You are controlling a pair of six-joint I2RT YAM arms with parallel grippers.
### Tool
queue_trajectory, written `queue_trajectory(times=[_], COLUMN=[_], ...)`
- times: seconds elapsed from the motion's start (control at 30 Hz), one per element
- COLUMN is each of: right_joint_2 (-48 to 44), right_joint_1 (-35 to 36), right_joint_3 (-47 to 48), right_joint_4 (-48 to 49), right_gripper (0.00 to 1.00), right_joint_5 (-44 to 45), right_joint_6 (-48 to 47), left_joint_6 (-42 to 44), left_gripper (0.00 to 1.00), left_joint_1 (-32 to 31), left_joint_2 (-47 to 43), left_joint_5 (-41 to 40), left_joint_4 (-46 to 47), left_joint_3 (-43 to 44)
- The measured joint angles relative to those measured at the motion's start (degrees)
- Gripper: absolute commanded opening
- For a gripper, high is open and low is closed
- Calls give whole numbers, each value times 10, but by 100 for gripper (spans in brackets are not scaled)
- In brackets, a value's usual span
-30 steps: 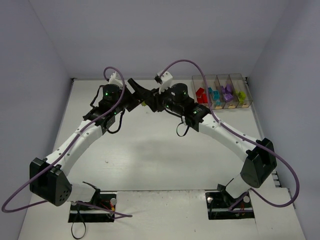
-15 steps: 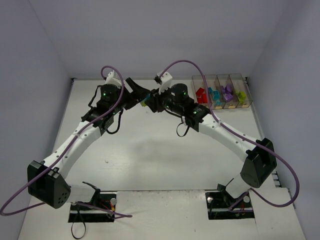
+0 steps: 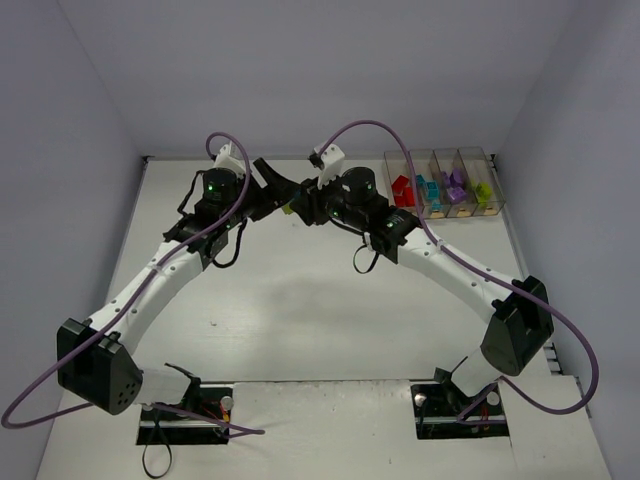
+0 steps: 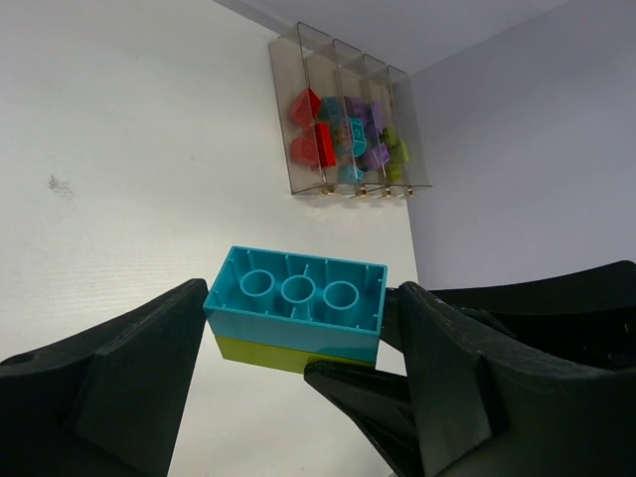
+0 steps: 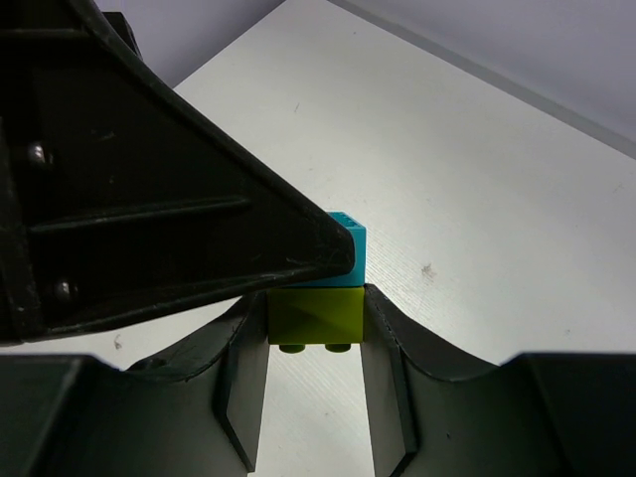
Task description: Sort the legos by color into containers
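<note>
- the teal brick point(image 4: 295, 301) is between the left gripper's open fingers, well left of the bins point(image 4: 282, 109).
- the lime brick point(image 5: 316, 312), stuck under it, is clamped by the right gripper point(image 5: 316, 333).

- My left arm point(image 3: 160, 275) has eased back to the right. Half a second ago it had leaned out to the left, and its shoulder block point(image 3: 95, 365) now sits almost where it was a second ago.
- The white mount point(image 3: 231, 157) on that wrist has come back right and slightly down with it.
- The left gripper point(image 4: 303, 310), still open around the teal brick point(image 4: 294, 288), reaches a touch less far right than a second ago.
- The lime brick point(image 3: 288, 209) beneath has barely shifted; I can't tell which way.
</note>
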Motion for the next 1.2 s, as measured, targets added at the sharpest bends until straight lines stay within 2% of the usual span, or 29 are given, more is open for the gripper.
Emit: queue_trajectory(times=[0.17, 0.3, 0.57, 0.93, 0.97, 1.0, 1.13, 1.17, 1.2], right_joint_2=[0, 0, 0, 0, 0, 0, 0, 0, 0], right_joint_1=[0, 0, 0, 0, 0, 0, -2, -3, -3], right_joint_3=[0, 0, 0, 0, 0, 0, -1, -1, -2], right_joint_4=[0, 0, 0, 0, 0, 0, 1, 1, 2], right_gripper=[0, 0, 0, 0, 0, 0, 0, 0, 0], right_joint_5=[-1, -4, -5, -11, -14, -14, -17, -20, -20], right_joint_6=[0, 0, 0, 0, 0, 0, 2, 2, 2], left_joint_6=[0, 0, 4, 11, 11, 11, 19, 18, 19], left_gripper=[70, 66, 71, 70, 63, 63, 39, 30, 27], left_joint_1=[0, 0, 0, 2, 2, 2, 2, 2, 2], left_joint_2=[7, 9, 9, 9, 9, 9, 8, 8, 8], left_joint_5=[14, 17, 14, 10, 10, 10, 13, 14, 14], left_joint_4=[-3, -5, -5, -5, -5, -5, -5, -5, -5], left_joint_3=[0, 0, 0, 0, 0, 0, 0, 0, 0])
